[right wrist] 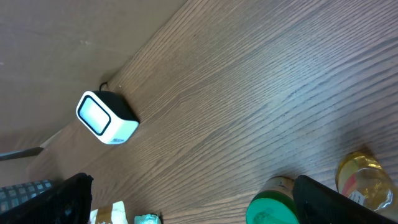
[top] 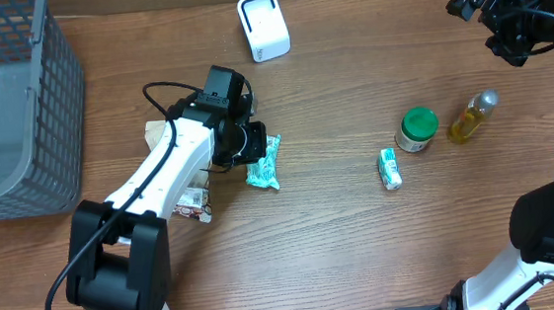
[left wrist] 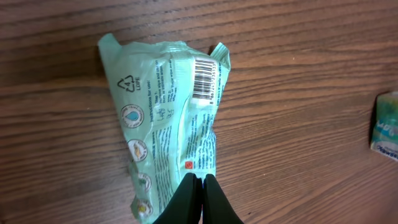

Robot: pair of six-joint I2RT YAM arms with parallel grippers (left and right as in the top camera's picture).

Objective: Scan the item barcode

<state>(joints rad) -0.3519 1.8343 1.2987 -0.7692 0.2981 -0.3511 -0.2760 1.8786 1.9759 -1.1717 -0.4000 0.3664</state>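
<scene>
Your mint-green plastic pouch (left wrist: 165, 118) lies flat on the wood-grain table (left wrist: 311, 50), its crinkled, glossy film overhung at the near end by the left gripper (left wrist: 196, 182), whose fingers are pressed together. The long axis runs straight away from those tips, with the barcode (left wrist: 205, 79) face-up at the far end. The white, rounded scanner (top: 264, 25) stands beyond. The right gripper (right wrist: 193, 180), spread wide and empty, is well apart.

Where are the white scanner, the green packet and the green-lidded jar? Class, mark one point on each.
white scanner (top: 264, 24), overhead view, on its top face.
green packet (left wrist: 163, 106), left wrist view, on its printed middle.
green-lidded jar (top: 418, 124), overhead view, on the lid.
</scene>
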